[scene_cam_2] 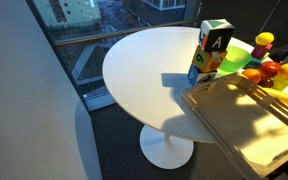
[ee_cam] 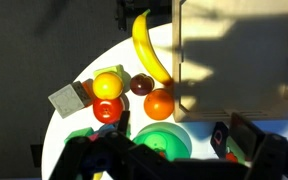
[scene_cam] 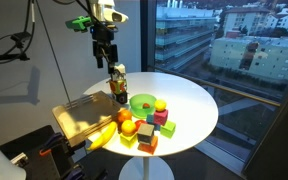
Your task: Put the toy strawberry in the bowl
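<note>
Bowl (scene_cam: 142, 102) on the tabletop, hand raised above it.
The green bowl sits on the round white tabletop (scene_cam: 196, 98), between a carton (scene_cam: 118, 82) and a cluster of toy fruits and cubes. In the wrist view a red toy (ee_cam: 107, 110), too blurred to call the strawberry for sure, lies outside the bowl, beside an orange (ee_cam: 160, 103) and near a banana (ee_cam: 149, 50). The hand (scene_cam: 105, 62) hangs in the air, released, jaws apart, grasping nothing.

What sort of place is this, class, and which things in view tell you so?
Probably an upper-floor office or lab: a floor-to-ceiling window overlooks city buildings, with a round white pedestal table beside it.
</note>
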`<state>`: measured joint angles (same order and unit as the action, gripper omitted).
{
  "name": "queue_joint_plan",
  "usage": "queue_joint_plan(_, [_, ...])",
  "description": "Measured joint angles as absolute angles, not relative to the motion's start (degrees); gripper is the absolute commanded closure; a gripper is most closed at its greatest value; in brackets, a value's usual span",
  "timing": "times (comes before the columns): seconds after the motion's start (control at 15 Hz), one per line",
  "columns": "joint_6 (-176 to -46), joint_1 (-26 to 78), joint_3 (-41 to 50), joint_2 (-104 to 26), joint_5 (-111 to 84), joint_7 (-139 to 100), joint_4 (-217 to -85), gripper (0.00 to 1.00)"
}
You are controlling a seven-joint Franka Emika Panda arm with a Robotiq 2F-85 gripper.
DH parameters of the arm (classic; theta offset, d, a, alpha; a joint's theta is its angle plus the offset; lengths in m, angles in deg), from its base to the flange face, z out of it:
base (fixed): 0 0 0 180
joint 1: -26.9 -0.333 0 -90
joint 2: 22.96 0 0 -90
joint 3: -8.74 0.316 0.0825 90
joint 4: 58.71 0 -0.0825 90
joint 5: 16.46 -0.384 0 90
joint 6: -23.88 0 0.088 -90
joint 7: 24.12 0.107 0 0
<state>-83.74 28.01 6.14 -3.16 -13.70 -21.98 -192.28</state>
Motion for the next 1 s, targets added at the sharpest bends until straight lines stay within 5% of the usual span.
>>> queue_joint_plan(1.0, [-84.31, 27.61, 7.88, 8.55, -16.44, -22.11, -196.67, 0.00])
